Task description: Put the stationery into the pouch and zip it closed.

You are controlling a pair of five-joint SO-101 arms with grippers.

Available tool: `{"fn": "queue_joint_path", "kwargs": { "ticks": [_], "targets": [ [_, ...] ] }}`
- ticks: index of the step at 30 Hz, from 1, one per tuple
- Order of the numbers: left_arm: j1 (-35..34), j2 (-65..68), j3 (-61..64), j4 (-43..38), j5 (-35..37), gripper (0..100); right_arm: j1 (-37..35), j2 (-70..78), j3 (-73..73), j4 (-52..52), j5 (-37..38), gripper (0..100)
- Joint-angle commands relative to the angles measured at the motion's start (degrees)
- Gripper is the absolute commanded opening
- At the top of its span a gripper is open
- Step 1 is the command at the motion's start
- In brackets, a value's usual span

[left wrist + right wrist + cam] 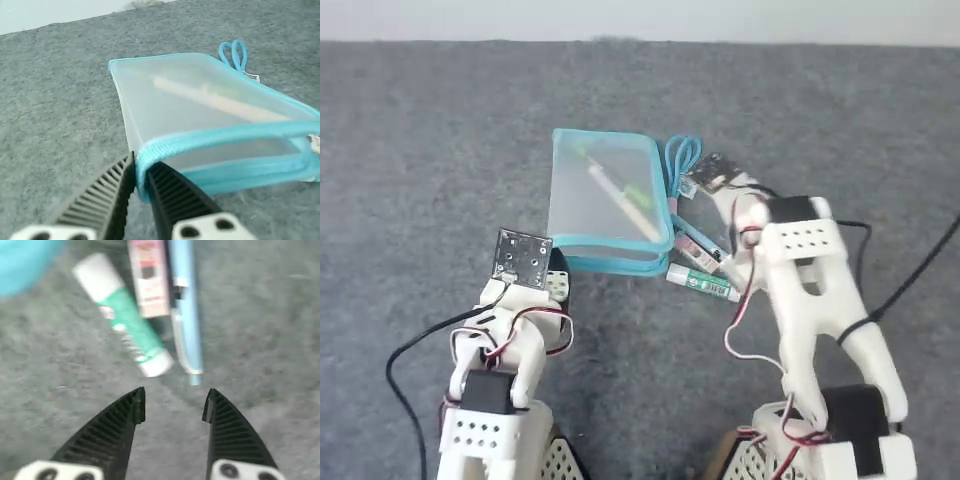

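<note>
While the left gripper (139, 169) pinches the pouch (200, 107) rim, the right gripper (174, 402) hangs open over the glue stick (125, 322), probably the next thing to grab.

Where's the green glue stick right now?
In the high view the glue stick lies by the near right corner of the pouch, before the right gripper.

mat (440, 130) open beyond pouch (605, 195), glue stick (122, 315) and pen (185, 310) beside it
</note>
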Motion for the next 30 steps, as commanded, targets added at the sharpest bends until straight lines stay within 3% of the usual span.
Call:
{"fn": "queue_joint_path", "kwargs": {
  "ticks": [1, 9, 30],
  "targets": [
    [0.4, -0.8, -2.3, -0.8, 0.8, 1, 3.5, -2.9, -0.2, -2.2, 4.7, 19.4],
    [0.4, -1.1, -1.8, -1.1, 0.8, 1, -0.6, 2.0, 3.7, -8.4, 5.4, 19.4],
    [0.4, -1.1, -1.8, -1.1, 0.7, 1, 0.9, 18.2, 1.8, -15.4, 5.6, 19.1]
  ]
}}
